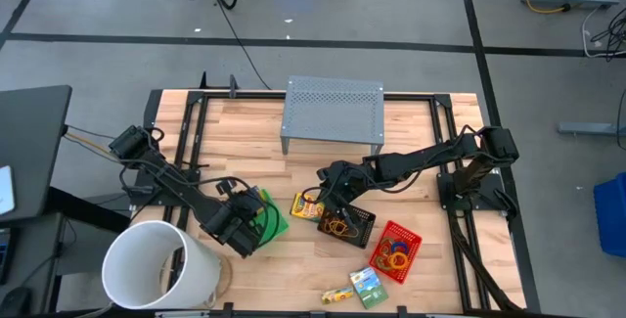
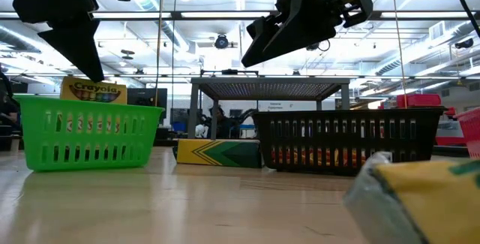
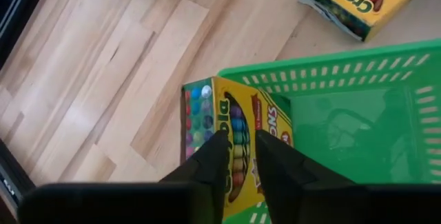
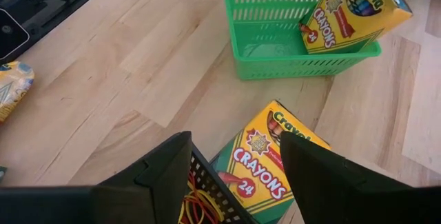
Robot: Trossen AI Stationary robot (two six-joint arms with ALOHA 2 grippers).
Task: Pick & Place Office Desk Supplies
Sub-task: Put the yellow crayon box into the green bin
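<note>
Crayon box [image 4: 353, 10] leans tilted on the green tray's [image 4: 289, 62] rim, half inside. Left gripper [image 3: 238, 156] straddles it, fingers barely parted, pinch looking loose. Risk: on release the box tips outside or drags the light tray. Right gripper [image 4: 234, 158] spread wide, empty, over second box [image 4: 265, 162] beside black tray [image 1: 350, 225]; may clip that tray.

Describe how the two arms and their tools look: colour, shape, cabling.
Both arms are dark, nearly black, built of slim jointed segments. The left tool ends in two flat, tapering black fingers with angular edges. The right tool has broader, wedge-shaped black fingers. Thin dark cables run along the left arm near its base. No markings are legible.
</note>
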